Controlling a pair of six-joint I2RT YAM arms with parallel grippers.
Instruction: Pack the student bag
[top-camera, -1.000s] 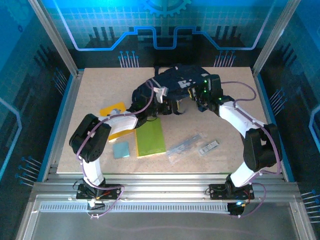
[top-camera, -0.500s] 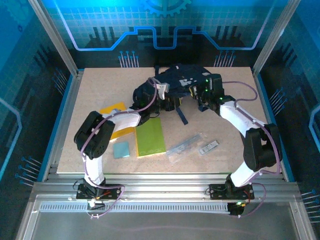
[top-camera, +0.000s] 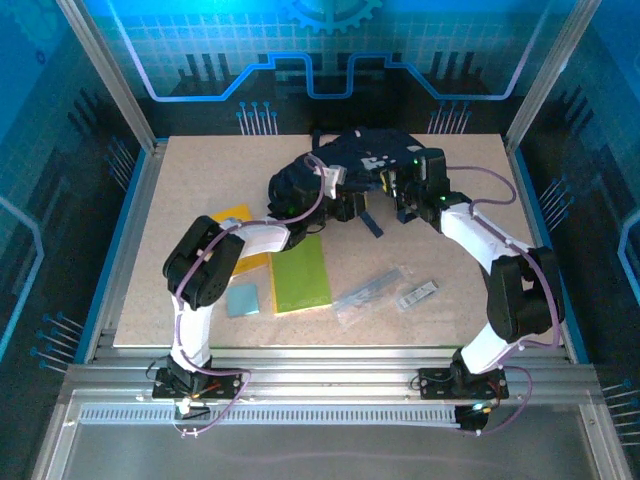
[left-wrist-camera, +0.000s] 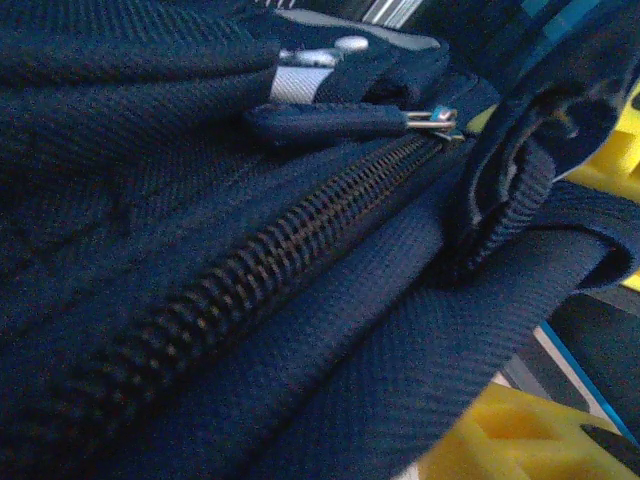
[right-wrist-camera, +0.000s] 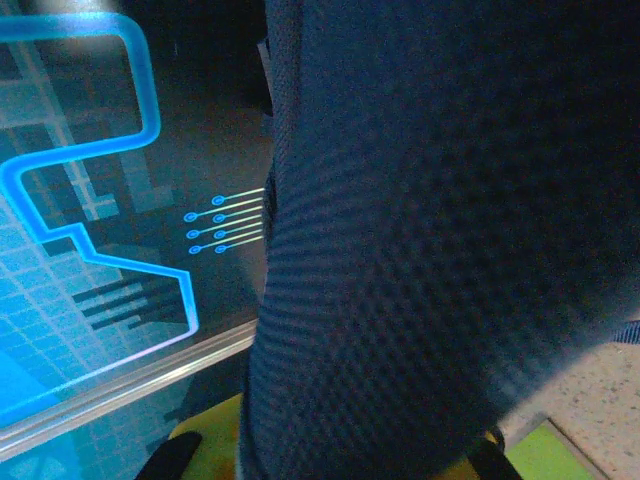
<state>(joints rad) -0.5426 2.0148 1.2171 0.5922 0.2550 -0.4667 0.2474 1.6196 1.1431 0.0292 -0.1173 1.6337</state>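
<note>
- Apparently working on the opening step: the student bag needs its mouth undone before anything goes in, and the zipper is looking closed along its visible run.
- Finding the bag slumped at the far middle of the worktop, well beyond the green notebook and the clear packet lying nearer the arm bases.
- Pressing the left tool up against the bag's near left edge, with the fabric pull tab sitting just ahead at the far end of the teeth. Holding this tool partly open, not managing to tell whether its jaws are moving.
- Keeping the right tool clenched at the bag's near right edge, seemingly pinching a fold of the navy fabric that is crowding its wrist view.
- Calling next, probably, for catching that pull tab and drawing it along the teeth while bracing the fabric taut from the right side.
</note>
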